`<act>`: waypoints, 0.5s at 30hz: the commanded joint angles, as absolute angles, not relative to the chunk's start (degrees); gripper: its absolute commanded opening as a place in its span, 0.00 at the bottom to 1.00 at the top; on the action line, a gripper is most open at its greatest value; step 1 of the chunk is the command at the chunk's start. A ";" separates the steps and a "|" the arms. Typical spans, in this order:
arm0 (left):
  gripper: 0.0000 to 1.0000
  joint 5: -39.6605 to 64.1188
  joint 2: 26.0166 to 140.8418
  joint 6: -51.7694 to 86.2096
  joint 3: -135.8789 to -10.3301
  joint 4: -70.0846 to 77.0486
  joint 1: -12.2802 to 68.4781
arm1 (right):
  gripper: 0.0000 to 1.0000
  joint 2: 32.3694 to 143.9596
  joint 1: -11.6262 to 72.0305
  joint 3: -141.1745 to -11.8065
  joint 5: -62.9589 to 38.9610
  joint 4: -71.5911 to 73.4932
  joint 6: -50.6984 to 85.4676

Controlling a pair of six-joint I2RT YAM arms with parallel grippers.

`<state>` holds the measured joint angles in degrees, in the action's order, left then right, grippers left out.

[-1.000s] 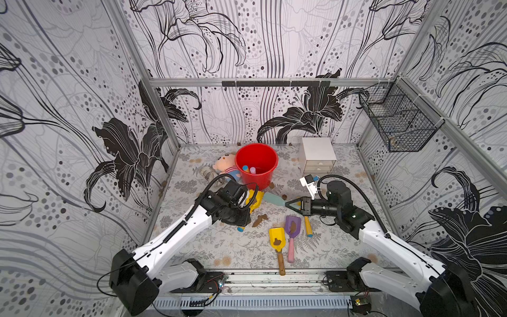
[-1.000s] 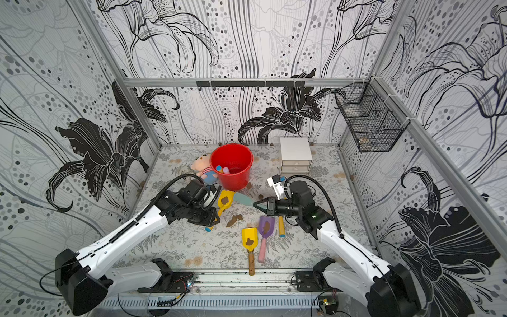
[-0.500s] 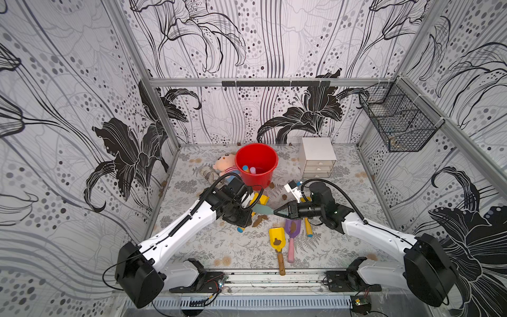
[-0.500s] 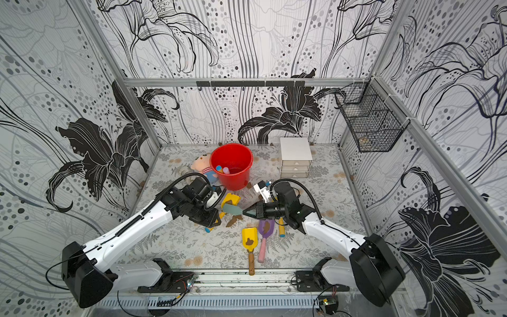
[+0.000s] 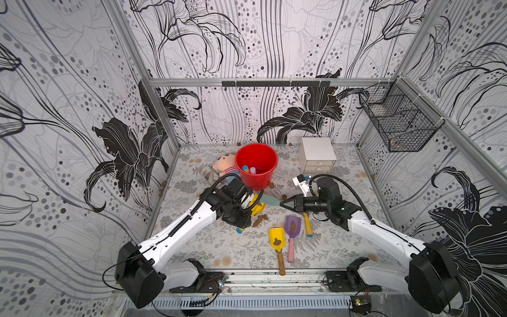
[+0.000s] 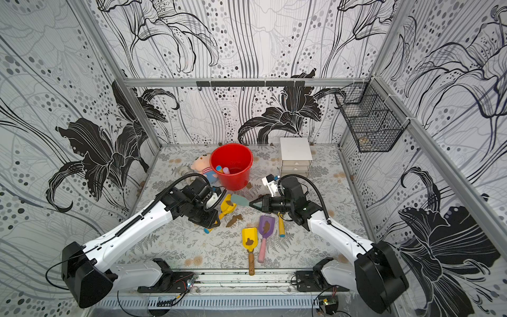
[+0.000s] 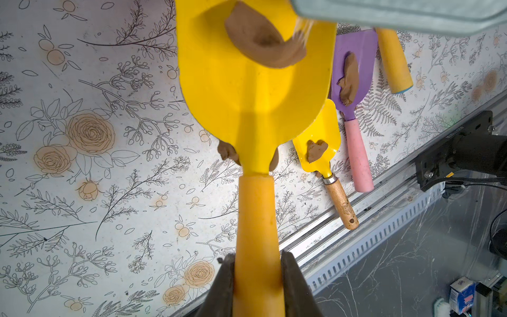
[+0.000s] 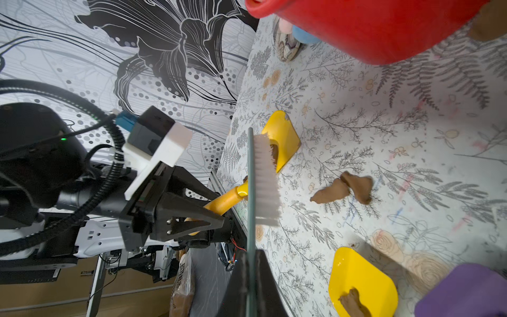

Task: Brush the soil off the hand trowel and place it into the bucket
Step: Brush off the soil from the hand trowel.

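- Left wrist view: the left gripper (image 7: 258, 263) is clamped on the orange handle of the hand trowel (image 7: 247, 96). A clump of soil (image 7: 260, 41) sits on its yellow blade, with pale bristles touching it.
- Seen from the right wrist, the right gripper (image 8: 248, 260) is pinched tight on the thin teal back of the brush (image 8: 264, 175), bristles against the blade.
- In both top views the hand trowel hangs low over the table (image 5: 208, 247), just in front of the bucket (image 5: 255, 181) — not in it.
- A pale sheet printed with grey ferns and tan roses covers the table; loose clumps (image 5: 260, 219) lie near the blade.
- A wooden-handled yellow trowel (image 5: 277, 241) and a pink-handled purple trowel (image 5: 292, 225) lie side by side, each carrying a clump.
- Black-and-white lily wallpaper (image 5: 82, 109) covers the walls — a wire basket (image 5: 397, 123) hangs at the right, and a white drawer box (image 5: 318, 153) stands at the back.
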<state>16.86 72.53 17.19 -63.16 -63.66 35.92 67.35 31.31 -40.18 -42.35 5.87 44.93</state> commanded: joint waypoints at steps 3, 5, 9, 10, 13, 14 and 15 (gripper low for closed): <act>0.00 16.67 73.54 16.98 -64.17 -63.68 35.77 | 0.00 64.66 32.86 -39.59 -41.87 7.06 45.50; 0.00 17.04 73.63 16.90 -64.16 -63.29 35.72 | 0.00 65.73 34.99 -39.86 -41.53 8.03 45.61; 0.00 17.33 73.51 16.93 -64.16 -63.19 35.76 | 0.00 69.52 37.86 -41.36 -41.44 9.01 45.02; 0.00 17.47 73.47 16.93 -64.06 -63.11 35.72 | 0.00 70.35 37.92 -41.63 -41.48 8.92 44.74; 0.00 17.89 73.32 16.96 -63.90 -63.27 35.77 | 0.00 71.36 37.57 -43.40 -40.00 5.01 41.35; 0.00 18.00 73.30 17.03 -63.90 -63.27 35.73 | 0.00 71.45 37.05 -43.60 -39.95 4.18 40.61; 0.00 18.15 73.32 17.14 -63.89 -63.19 35.75 | 0.00 71.39 36.01 -43.62 -40.22 3.66 40.27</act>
<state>17.15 73.67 17.19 -63.16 -64.10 35.92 71.55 37.36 -40.97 -40.82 5.56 43.40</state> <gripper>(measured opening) 0.253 0.070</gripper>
